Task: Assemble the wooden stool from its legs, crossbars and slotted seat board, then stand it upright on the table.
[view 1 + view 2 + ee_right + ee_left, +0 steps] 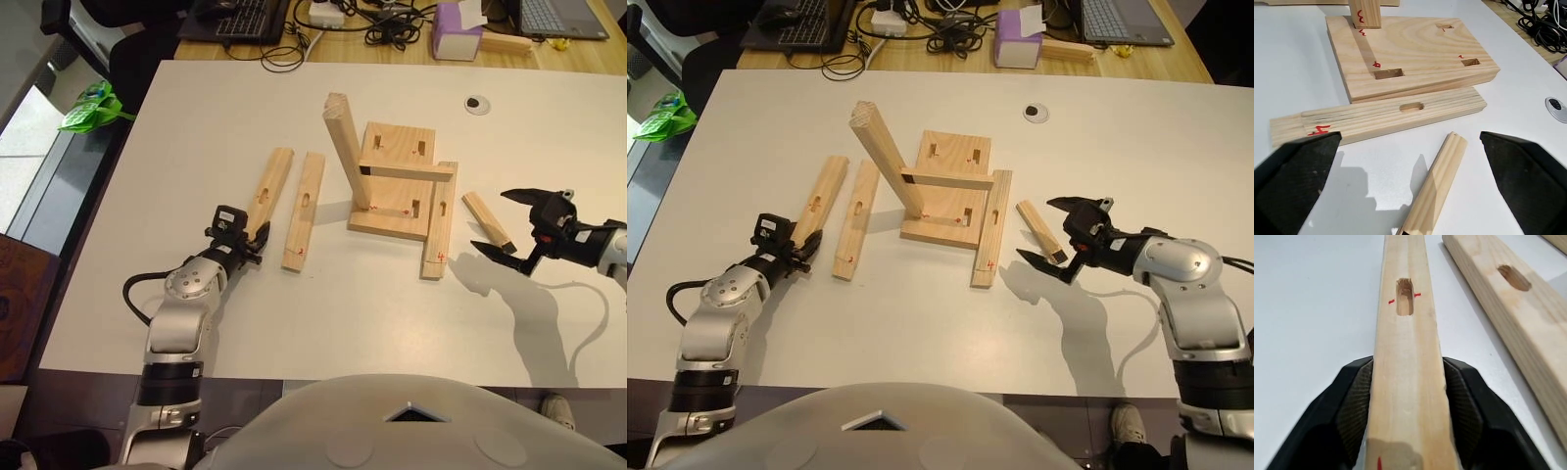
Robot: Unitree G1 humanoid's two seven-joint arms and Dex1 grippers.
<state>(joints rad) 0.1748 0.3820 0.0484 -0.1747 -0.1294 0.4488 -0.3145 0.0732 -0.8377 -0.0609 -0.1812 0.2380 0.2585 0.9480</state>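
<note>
The slotted seat board (pixel 397 147) lies flat mid-table. One leg (pixel 345 147) stands tilted in it, and a crossbar (pixel 407 171) sticks out sideways from that leg. Another leg (pixel 441 220) lies along the board's right edge. Two more legs lie to the left. My left gripper (pixel 250 240) is shut on the near end of the leftmost leg (pixel 1408 357), pads (pixel 1354 401) pressed against both its sides; its neighbour (pixel 304 211) lies alongside. My right gripper (pixel 1410 134) is open just above a short loose crossbar (pixel 1435 191) right of the board.
A pale cable grommet (pixel 476 104) with a dark hole sits in the table behind the board. On the desk beyond are a purple tissue box (pixel 458 31), cables, a keyboard and a spare wood piece (pixel 505 42). A green bag (pixel 90 110) lies off the table's left edge.
</note>
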